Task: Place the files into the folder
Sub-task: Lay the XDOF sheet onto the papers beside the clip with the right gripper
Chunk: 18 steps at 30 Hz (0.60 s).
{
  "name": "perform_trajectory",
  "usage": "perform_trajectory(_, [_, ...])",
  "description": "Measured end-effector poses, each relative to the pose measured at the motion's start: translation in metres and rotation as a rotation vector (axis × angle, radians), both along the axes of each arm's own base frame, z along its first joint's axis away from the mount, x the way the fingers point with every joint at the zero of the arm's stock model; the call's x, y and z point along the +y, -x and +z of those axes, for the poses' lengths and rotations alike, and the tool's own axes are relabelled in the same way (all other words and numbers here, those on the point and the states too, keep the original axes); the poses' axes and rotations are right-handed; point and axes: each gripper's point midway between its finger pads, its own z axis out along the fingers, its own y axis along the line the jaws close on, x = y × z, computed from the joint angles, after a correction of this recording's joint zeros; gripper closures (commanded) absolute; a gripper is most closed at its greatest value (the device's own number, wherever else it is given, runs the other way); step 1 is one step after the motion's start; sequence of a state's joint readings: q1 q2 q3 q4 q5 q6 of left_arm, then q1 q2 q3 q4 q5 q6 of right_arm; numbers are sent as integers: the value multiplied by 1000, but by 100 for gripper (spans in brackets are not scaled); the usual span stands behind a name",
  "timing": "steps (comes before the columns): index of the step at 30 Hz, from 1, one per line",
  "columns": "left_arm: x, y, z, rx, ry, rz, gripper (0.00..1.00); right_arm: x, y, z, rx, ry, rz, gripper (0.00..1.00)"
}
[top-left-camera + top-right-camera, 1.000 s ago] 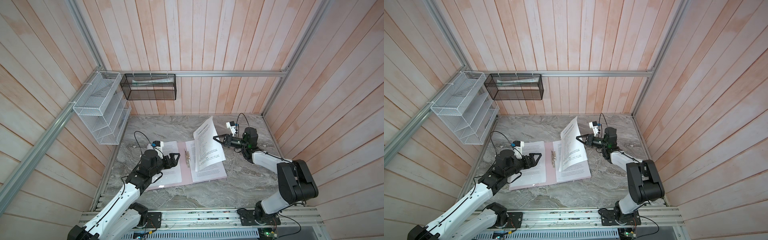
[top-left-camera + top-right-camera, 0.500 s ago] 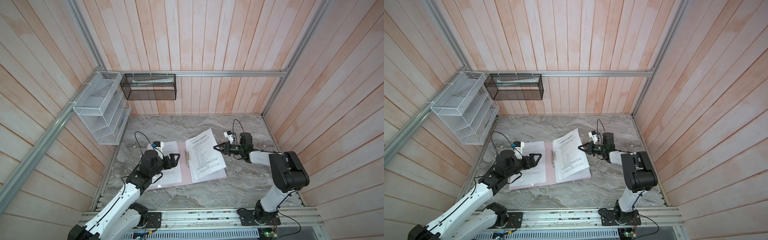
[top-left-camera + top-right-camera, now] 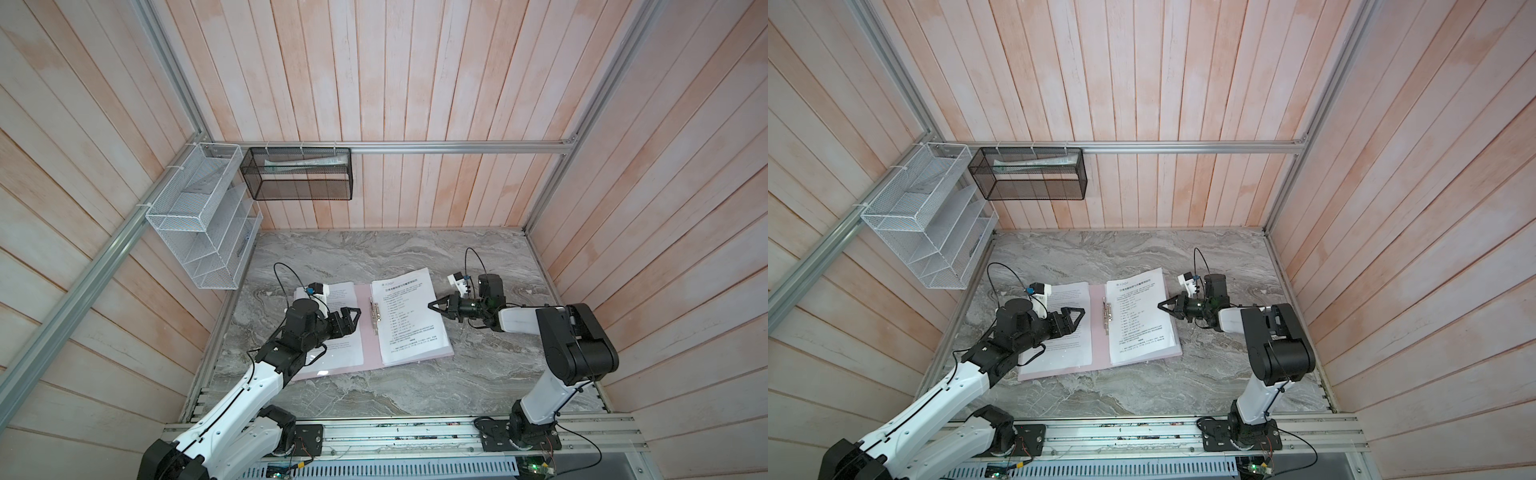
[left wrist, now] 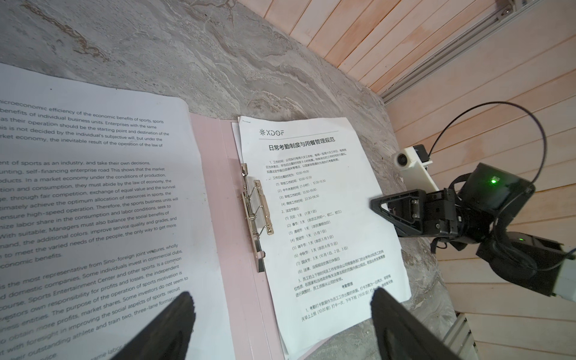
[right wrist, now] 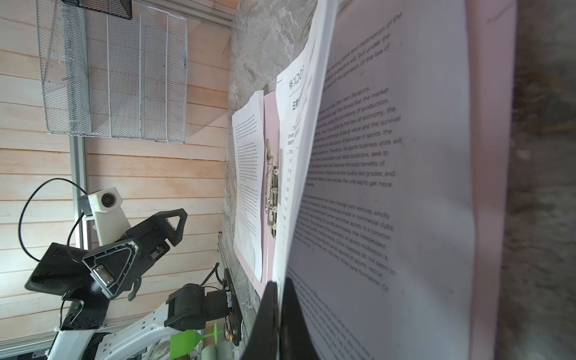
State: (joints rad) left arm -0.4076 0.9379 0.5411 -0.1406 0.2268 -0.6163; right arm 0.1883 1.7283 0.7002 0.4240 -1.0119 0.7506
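The pale pink folder (image 3: 371, 357) (image 3: 1100, 353) lies open on the marble table, its silver clip (image 3: 375, 318) (image 4: 257, 205) along the spine. A file with English text (image 3: 345, 353) (image 4: 93, 187) rests on its left cover. The files on the right cover are topped by one with a bold heading (image 3: 409, 320) (image 4: 321, 218). My right gripper (image 3: 430, 305) (image 5: 279, 283) is shut on that top file's right edge, lifting it slightly off the English-text sheet (image 5: 389, 187) beneath. My left gripper (image 3: 354, 321) (image 4: 282, 294) hovers open over the spine, holding nothing.
A white wire-mesh rack (image 3: 203, 224) hangs on the left wall. A black mesh basket (image 3: 299, 178) with rolled papers hangs on the back wall. Bare marble (image 3: 374, 257) stretches behind the folder, with wooden walls on three sides.
The right gripper has brought the top file down from standing upright to lying almost flat on the right cover. The left arm has not moved.
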Motion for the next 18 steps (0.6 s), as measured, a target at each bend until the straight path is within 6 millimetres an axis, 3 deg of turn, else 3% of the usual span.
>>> perform_trajectory(7, [0,-1,0,0,0,0,10,-2,1,-7,-2,34,-1,100])
perform_trajectory(12, [0,-1,-1,0,0,0,10,-4,-2,-12,2,76,-8,74])
perform_trajectory(18, [-1,-1,-1,2,-1,-1,10,-5,-8,-15,-10,145,-11,60])
